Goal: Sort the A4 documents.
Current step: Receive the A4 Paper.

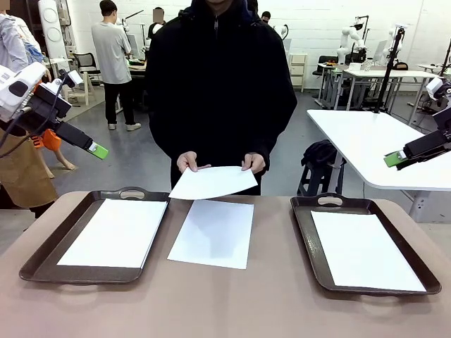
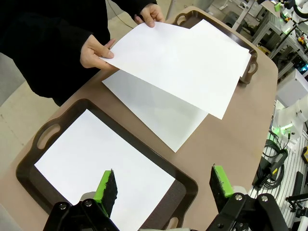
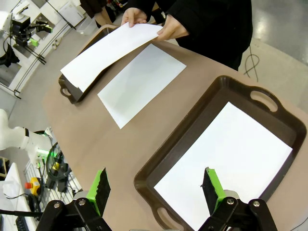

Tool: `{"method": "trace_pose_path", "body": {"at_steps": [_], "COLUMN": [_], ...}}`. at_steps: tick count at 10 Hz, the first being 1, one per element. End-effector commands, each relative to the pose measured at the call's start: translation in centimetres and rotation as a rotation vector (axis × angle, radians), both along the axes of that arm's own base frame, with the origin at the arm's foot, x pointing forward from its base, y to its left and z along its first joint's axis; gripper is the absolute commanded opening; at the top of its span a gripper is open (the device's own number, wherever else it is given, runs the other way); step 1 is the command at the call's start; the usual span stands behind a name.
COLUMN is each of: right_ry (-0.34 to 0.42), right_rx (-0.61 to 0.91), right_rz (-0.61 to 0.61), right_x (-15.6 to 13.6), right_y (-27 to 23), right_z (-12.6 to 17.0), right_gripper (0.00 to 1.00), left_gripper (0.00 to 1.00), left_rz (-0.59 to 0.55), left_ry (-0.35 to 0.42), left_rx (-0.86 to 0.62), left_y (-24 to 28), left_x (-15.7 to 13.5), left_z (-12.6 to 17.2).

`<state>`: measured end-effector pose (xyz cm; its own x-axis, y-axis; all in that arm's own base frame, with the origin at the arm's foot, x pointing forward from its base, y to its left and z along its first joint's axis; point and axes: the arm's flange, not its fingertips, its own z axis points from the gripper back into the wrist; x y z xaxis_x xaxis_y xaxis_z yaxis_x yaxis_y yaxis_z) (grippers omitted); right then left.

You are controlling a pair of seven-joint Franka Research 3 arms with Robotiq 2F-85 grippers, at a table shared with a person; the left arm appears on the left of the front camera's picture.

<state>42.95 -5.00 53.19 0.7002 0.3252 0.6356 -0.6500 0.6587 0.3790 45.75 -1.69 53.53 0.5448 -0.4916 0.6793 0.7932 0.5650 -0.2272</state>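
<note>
hovering empty with jaws apart, left gripper (image 2: 163, 184) and right gripper (image 3: 156, 188) flank hands (image 1: 189, 162) holding a sheet (image 1: 213, 182).

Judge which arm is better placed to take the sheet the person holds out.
Probably the left. The held sheet hangs slightly left of centre, nearer the open left claw; the open right claw hovers farther off, out by the right tray.

The room is bright, with even light from above. All the pictures look sharp. The held sheet (image 1: 213, 182) drops a soft grey shadow on the flat sheet (image 1: 211, 236) on the desk (image 1: 271, 296). Both wrist pictures bend at the edges.
</note>
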Motion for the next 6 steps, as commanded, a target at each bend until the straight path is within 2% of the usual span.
{"method": "trace_pose_path", "body": {"at_steps": [1,6], "right_ry": [-0.003,-0.003], "right_rx": [0.021,0.021], "right_rz": [0.004,0.004], "right_x": [0.12,0.12], "right_y": [0.12,0.12], "right_z": [0.00,0.00], "right_gripper": [1.00,1.00], "left_gripper": [1.00,1.00], "left_rz": [-0.003,-0.003], "left_ry": [-0.006,-0.006], "left_rx": [0.001,0.001], "left_y": [0.01,0.01], "left_x": [-0.07,-0.07], "left_z": [0.13,0.13]}}
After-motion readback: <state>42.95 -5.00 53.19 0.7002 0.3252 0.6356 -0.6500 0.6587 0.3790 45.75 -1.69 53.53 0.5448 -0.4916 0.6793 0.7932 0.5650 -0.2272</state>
